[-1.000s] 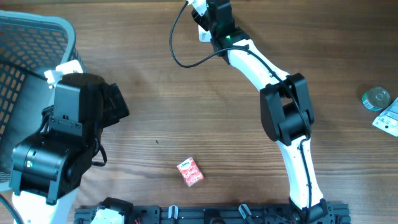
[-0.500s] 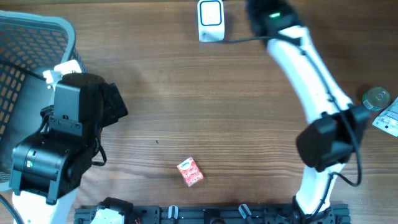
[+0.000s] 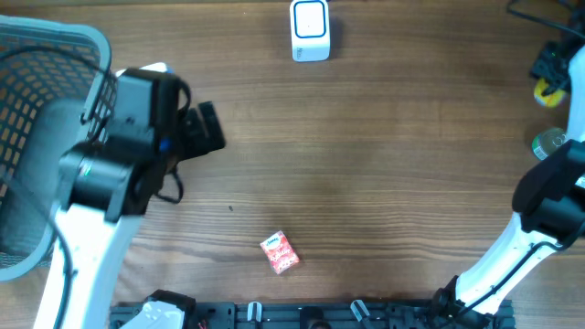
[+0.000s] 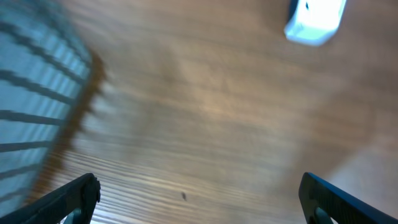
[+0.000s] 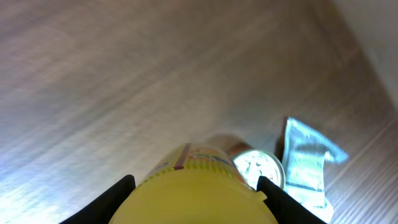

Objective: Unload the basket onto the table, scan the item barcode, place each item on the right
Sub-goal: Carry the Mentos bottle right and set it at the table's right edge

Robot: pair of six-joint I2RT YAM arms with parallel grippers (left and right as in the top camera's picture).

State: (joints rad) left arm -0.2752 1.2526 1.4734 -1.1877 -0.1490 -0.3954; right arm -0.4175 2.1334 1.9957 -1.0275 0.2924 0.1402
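The yellow cylindrical container [image 5: 186, 168] has a smooth, rounded, bright yellow body and a printed band with red and dark lines near its far end; the print is too blurred to read, and I cannot tell where a barcode sits on it. It is at the far right edge of the brown wooden table [image 3: 384, 164], held above the wood, well apart from the white box-shaped scanner [image 3: 310, 29] with a blue-edged window that stands at the table's top edge. The right gripper [image 5: 198, 190] has its jaws about half apart and closed on the container, one dark finger [image 5: 112, 196] pressing each side of the yellow body. Just beyond the container lie a round silver tin [image 5: 258, 167] and, beside that, a pale crinkled plastic packet [image 5: 305, 163]. The left gripper [image 4: 199, 199] has its jaws spread as wide as they go, with nothing between them and only bare wood below; it hangs just beside the grey plastic mesh basket [image 3: 41, 91] on the left. A small red printed packet [image 3: 280, 253] lies alone on the wood near the front edge, touched by neither arm.
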